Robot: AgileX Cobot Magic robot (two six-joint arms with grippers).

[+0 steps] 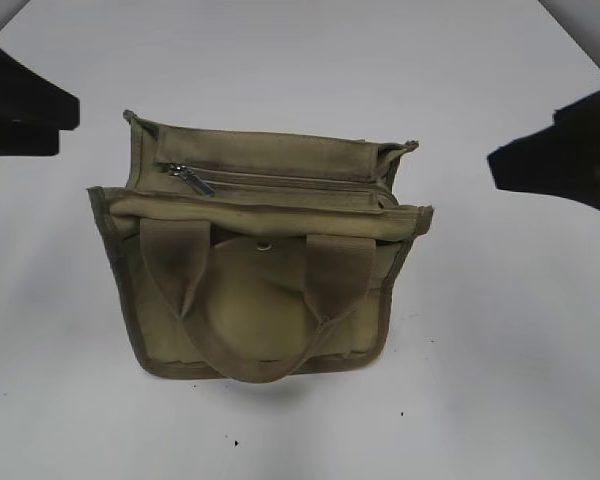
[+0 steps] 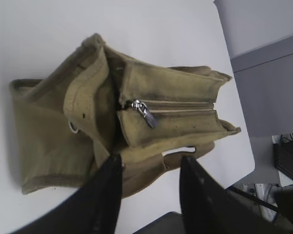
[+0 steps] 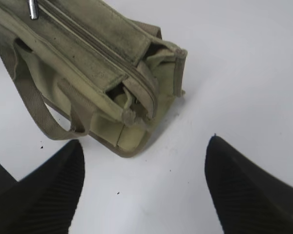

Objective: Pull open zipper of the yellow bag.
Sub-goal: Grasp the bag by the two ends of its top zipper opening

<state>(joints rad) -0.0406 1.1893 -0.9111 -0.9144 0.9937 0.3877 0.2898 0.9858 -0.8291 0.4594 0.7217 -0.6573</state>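
A small olive-yellow canvas bag, the yellow bag, sits in the middle of a white table, its top tipped toward the far side so the top panel faces the exterior camera. A wide webbing handle loops down over its near face, across a round flap that carries a small round metal stud. The zipper runs left to right across the top panel, spanning most of the bag's width, and looks closed along its length. Its small silver pull tab lies at the left end, angled toward the near right. In the left wrist view the same tab hangs at the end of the zipper line. The left gripper hovers just beside the bag, its two dark fingers partly spread with nothing between them. The right gripper hangs over bare table near the bag's right end, its ribbed dark fingers spread wide and holding nothing. In the exterior view, both arms appear only as dark shapes at the left and right edges, apart from the bag.
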